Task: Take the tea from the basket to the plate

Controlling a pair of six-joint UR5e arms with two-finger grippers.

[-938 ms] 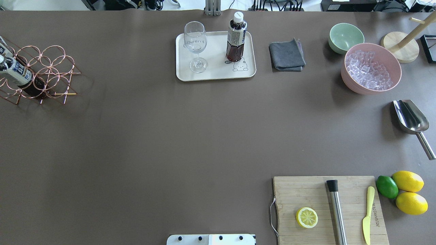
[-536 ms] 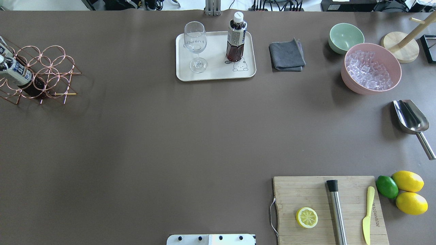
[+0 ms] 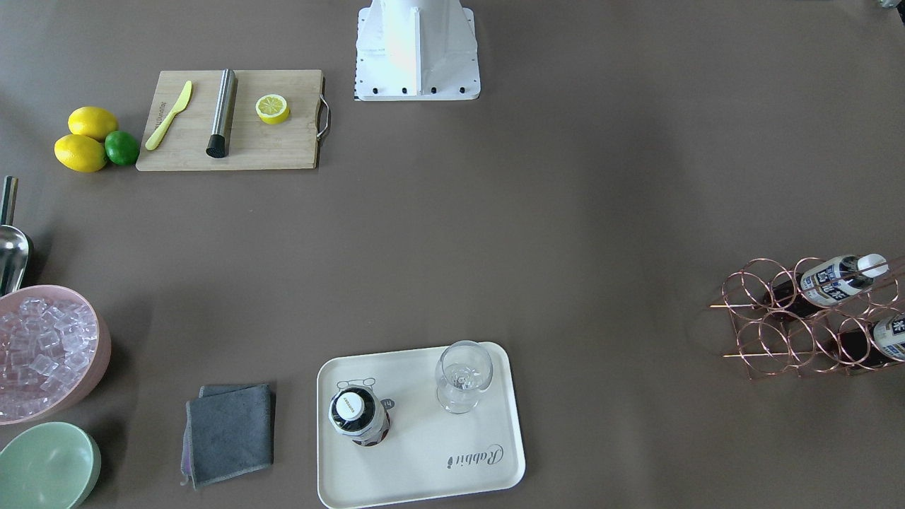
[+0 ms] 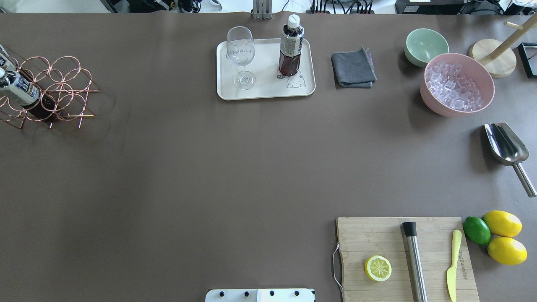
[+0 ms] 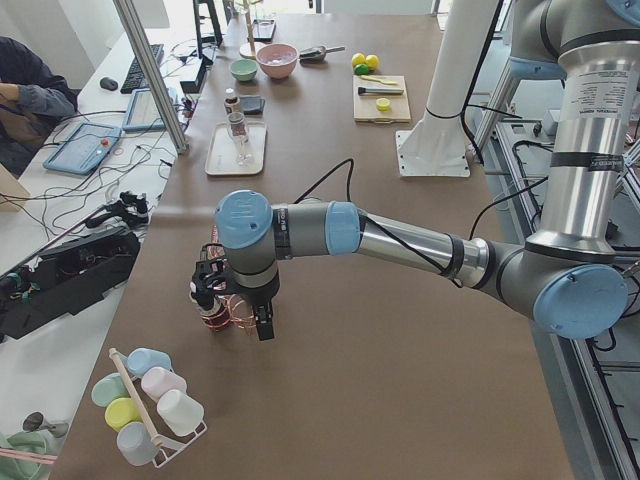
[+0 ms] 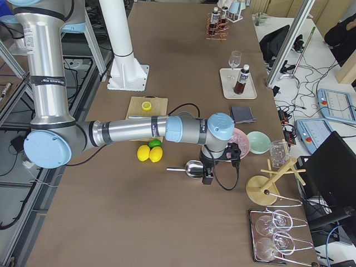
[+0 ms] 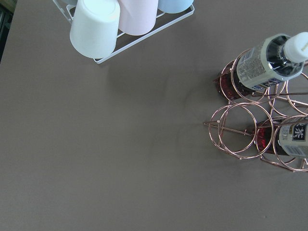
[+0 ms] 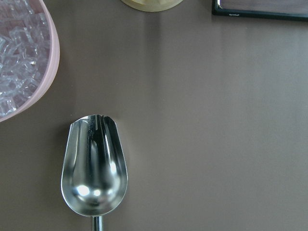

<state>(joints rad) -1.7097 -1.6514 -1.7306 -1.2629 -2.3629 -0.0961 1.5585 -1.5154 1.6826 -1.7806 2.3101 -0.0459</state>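
Observation:
One tea bottle (image 4: 291, 46) stands upright on the cream plate (image 4: 264, 93), also seen from the front (image 3: 357, 417) on the plate (image 3: 424, 481). Two more tea bottles (image 4: 19, 90) sit tilted in the copper wire basket (image 4: 63, 90) at the table's left end; they also show in the left wrist view (image 7: 267, 62) in the basket (image 7: 243, 130). My left gripper (image 5: 233, 312) hangs just above the basket in the exterior left view. My right gripper (image 6: 219, 166) hangs over the metal scoop (image 8: 95, 166). Both grippers are open.
A wine glass (image 4: 241, 54) stands on the plate beside the bottle. Grey cloth (image 4: 353, 68), mint bowl (image 4: 426, 45), pink bowl of ice (image 4: 456, 84), and scoop (image 4: 505, 147) lie to the right. A cutting board (image 4: 405, 258) and citrus (image 4: 501, 237) are near right. A cup rack (image 7: 125, 24) is beyond the basket.

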